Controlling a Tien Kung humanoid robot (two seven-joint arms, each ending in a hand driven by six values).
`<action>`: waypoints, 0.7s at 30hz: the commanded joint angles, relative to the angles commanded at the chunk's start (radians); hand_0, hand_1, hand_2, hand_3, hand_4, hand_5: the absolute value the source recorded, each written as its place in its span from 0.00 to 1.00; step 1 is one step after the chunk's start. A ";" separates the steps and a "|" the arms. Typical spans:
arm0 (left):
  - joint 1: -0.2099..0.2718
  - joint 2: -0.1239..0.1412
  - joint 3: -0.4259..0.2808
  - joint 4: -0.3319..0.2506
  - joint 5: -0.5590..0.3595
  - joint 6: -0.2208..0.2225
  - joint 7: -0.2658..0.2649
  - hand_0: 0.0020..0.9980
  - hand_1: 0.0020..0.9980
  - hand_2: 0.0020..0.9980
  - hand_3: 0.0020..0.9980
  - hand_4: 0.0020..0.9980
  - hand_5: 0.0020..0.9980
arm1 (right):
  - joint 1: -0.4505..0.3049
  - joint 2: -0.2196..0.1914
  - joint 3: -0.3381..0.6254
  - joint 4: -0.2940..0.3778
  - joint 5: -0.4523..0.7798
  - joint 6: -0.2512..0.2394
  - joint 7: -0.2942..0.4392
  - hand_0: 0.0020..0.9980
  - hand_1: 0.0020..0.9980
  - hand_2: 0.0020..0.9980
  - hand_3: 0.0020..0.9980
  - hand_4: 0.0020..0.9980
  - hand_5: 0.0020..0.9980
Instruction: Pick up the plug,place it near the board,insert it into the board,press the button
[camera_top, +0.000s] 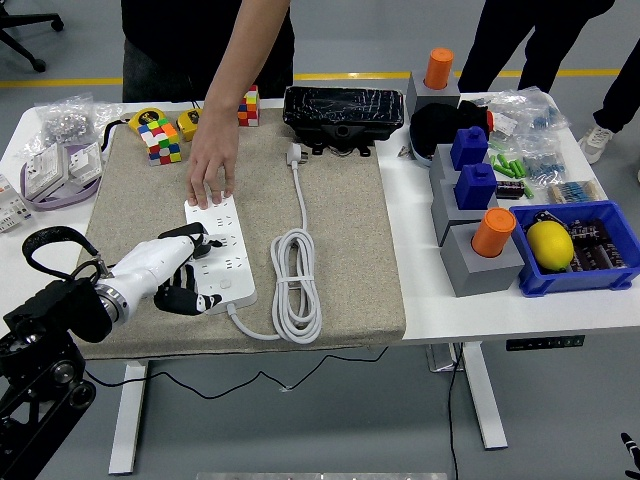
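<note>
Power strip (223, 254), white, is laid lengthwise on a beige mat (340, 260) that covers the left and middle of the white table (420, 290). Its far end is held down by a person's hand (212, 168), the fingers spread flat on it, the arm reaching in from the far side.

Black plug (188, 240) is seated on the strip at its left edge, about halfway along.

Left hand (168, 275), white-backed with black fingers, is placed at the strip's near left side, just beside the plug. The fingers (192, 300) are curled downward by the strip's near end; whether anything is grasped cannot be told, and the plug is partly hidden by the hand. The black left arm (45, 330) is brought in from the lower left corner.

White cable (295, 285) is coiled on the mat to the right of the strip, its white plug end (294, 153) lying near the far edge of the mat.

Black tray (343, 108) is set at the mat's far right corner. Colour cube (161, 139) is placed at the mat's far left corner.

Blue bin (590, 270) with a lemon (549, 243) inside is set at the right, beside grey blocks topped with an orange cylinder (493, 230).
</note>
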 joint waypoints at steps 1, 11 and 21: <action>0.002 0.001 0.005 0.000 -0.002 -0.013 0.010 0.16 0.00 0.11 0.83 0.34 0.00 | 0.000 0.000 -0.002 0.000 0.002 0.000 0.001 0.86 0.83 0.80 0.82 1.00 1.00; 0.006 0.007 0.033 0.004 0.003 -0.039 0.039 0.16 0.00 0.11 0.83 0.38 0.00 | -0.004 0.005 -0.004 0.000 0.001 0.001 0.002 0.86 0.82 0.80 0.82 1.00 1.00; 0.006 0.007 0.046 -0.001 -0.006 -0.043 0.043 0.16 0.00 0.12 0.83 0.41 0.00 | -0.003 0.003 0.000 0.000 0.000 -0.001 0.002 0.86 0.83 0.80 0.82 1.00 1.00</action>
